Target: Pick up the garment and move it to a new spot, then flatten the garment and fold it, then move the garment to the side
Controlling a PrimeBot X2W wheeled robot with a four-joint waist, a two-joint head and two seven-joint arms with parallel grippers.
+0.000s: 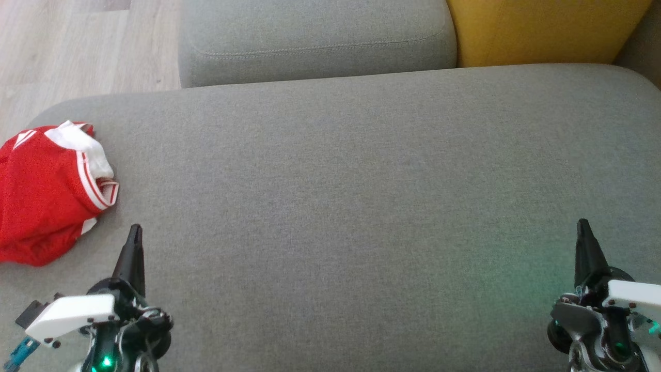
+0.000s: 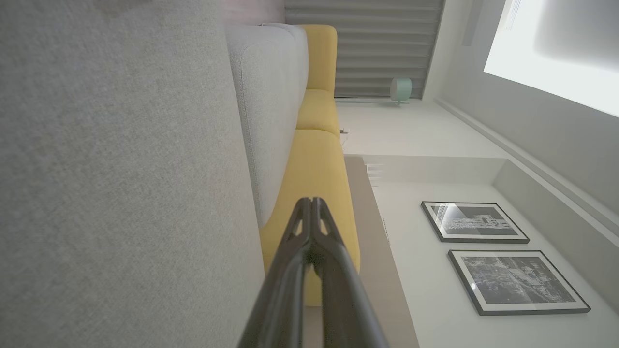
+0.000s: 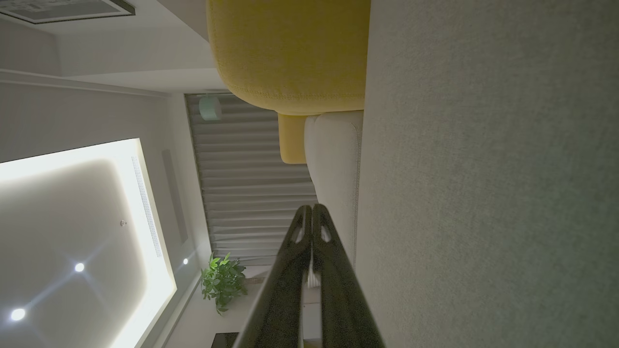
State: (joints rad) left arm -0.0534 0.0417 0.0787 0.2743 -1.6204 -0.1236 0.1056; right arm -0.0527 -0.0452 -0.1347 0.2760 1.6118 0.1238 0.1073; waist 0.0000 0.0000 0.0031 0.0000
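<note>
Grey sofa cushion [image 1: 361, 206] is spreading across the head view, with a yellow cushion [image 1: 542, 31] sitting beyond its far right corner. At its left end a red garment [image 1: 46, 201] is lying bunched, its left part running off the view's edge, so its long axis is hard to judge; its white-striped trim is facing right. The left gripper [image 1: 135, 232] is pointing up just beside it, 2 fingers pressed together; the right gripper [image 1: 583, 227], likewise closed, is sitting well apart.
</note>
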